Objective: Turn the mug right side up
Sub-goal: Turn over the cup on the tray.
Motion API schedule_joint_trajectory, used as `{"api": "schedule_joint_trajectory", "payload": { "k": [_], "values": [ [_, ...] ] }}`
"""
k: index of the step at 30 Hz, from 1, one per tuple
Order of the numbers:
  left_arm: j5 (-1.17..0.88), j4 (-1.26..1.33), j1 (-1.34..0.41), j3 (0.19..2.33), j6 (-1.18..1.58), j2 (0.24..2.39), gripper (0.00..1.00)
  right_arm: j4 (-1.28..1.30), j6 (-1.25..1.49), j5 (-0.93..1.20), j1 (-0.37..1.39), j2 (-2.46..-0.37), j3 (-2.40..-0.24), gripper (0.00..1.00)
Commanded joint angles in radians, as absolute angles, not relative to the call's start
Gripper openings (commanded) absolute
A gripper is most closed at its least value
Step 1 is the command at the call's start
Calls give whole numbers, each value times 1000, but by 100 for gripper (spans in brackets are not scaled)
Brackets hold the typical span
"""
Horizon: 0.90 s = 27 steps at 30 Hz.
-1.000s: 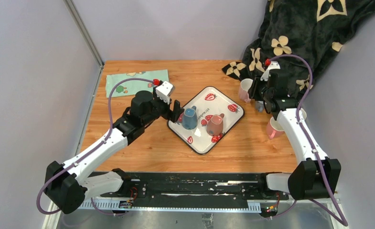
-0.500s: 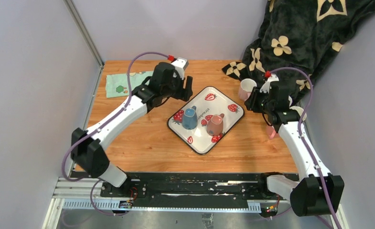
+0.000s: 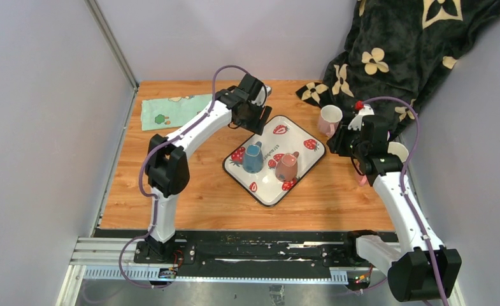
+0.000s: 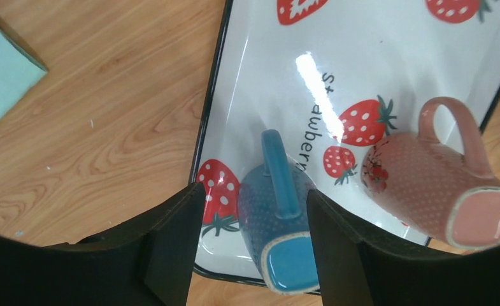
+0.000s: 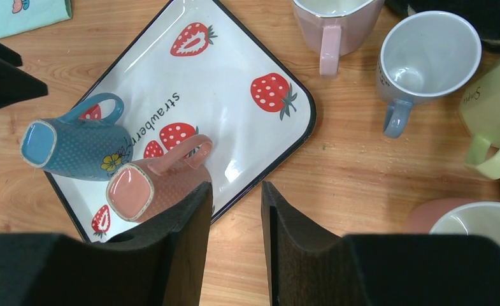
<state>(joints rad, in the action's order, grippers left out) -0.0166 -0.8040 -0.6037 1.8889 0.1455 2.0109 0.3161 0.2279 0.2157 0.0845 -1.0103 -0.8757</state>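
Two mugs stand upside down on the strawberry tray (image 3: 301, 131): a blue mug (image 3: 253, 158) and a pink mug (image 3: 287, 166). My left gripper (image 3: 250, 116) hovers open above the tray's far left edge. Through its wrist view the blue mug (image 4: 279, 236) shows in the gap between the fingers (image 4: 171, 248), base up and handle on top, with the pink mug (image 4: 438, 191) to its right. My right gripper (image 3: 344, 141) hangs just off the tray's right edge. Its jaws stand a narrow gap apart with nothing between them, over bare wood beside the tray (image 5: 279, 64).
Upright mugs cluster at the right: pale pink mug (image 5: 336, 19), grey-blue mug (image 5: 425, 57), green mug (image 5: 495, 115) and another pink mug (image 5: 470, 220). A green cloth (image 3: 171, 109) lies at the far left. A black flowered blanket (image 3: 400, 44) drapes the far right corner.
The left arm swung from the tray's left side to its far edge, stretching out, and its jaws narrowed somewhat. The right gripper drifted slightly nearer. Both mugs stayed put.
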Motion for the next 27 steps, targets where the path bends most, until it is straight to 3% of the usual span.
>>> {"api": "schedule_joint_trajectory", "payload": {
  "k": [1,20,27],
  "values": [
    [-24,-905,-606,1959,125,2068,65,331,219,204,90,-994,-864,39],
    [-66,-908,-621,1983,107,2179,60,336,209,199,89,-989,-858,39],
    [-75,-908,-624,1991,103,2206,53,336,211,203,89,-991,-859,39]
  ]
}}
